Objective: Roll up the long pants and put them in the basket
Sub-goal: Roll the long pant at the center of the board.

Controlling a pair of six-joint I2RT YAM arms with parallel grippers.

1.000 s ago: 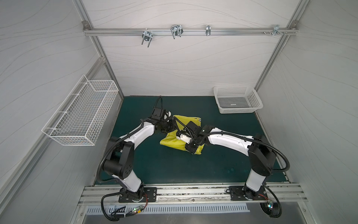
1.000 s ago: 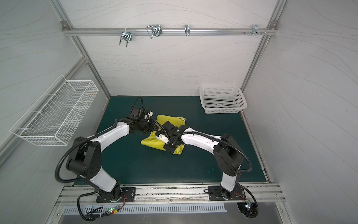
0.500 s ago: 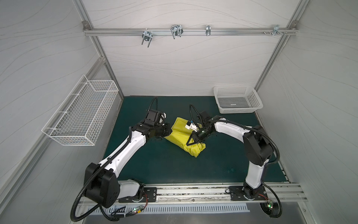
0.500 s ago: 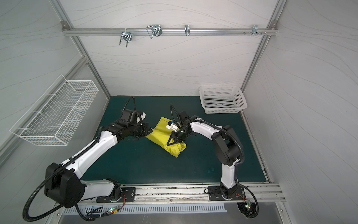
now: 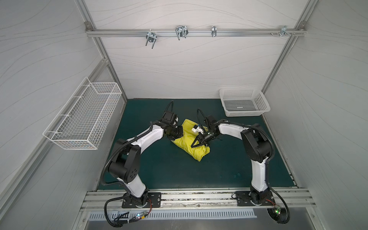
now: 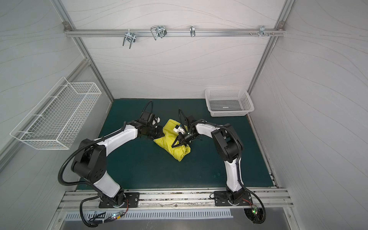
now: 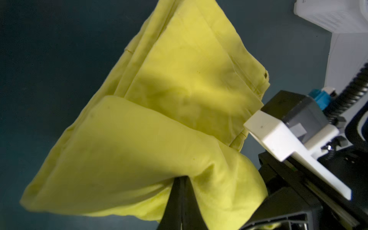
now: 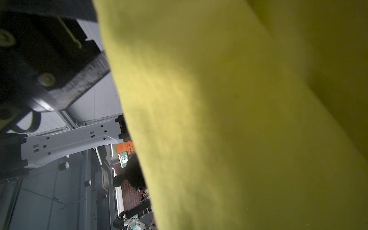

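Right now my left gripper (image 7: 180, 186) is pinched together on a fold of the long pants (image 5: 186, 142), and my right gripper (image 5: 194, 145) is closed on cloth at the opposite side. Between them the yellow-green bundle sits on the green mat (image 5: 159, 169), well apart from the white basket (image 5: 245, 115) in the far right corner.

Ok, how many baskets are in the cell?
2: a white wire basket hung on the left wall, and a white plastic basket in the far right corner. None appear hidden.

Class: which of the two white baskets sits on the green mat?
The perforated plastic basket, far corner; the wire basket hangs on the side wall.
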